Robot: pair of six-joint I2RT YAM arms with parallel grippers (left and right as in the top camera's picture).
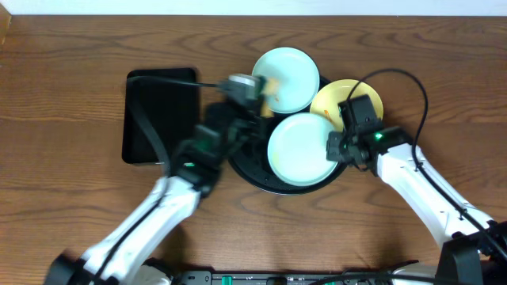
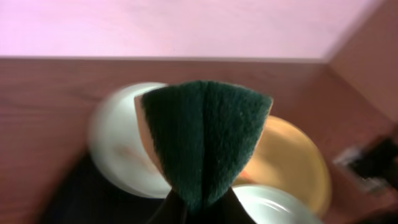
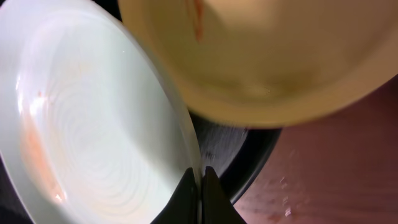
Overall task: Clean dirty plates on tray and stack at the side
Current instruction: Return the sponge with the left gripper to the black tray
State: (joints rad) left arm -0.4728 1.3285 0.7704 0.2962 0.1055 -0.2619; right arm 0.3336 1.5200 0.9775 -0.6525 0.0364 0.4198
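— How far along?
— Hardly begun, I judge: two plates point(image 1: 371, 99) on the tray point(image 3: 242, 152), a third held up over it, none stacked. The right gripper point(image 3: 200, 179) pinches the near plate point(image 3: 93, 124) by its rim; the left gripper point(image 1: 247, 85) clamps a sponge point(image 2: 205, 137), apparently just before the far plate point(image 1: 287, 67).

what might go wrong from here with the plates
1. The right gripper pinches the near mint plate only by its thin rim; it may slip or tip while held up.
2. The yellow plate lies close to that rim and seems to reach past the tray; moving the mint plate could knock it off.
3. The left gripper, holding the sponge, looks motion-blurred beside the far mint plate and might shove it.
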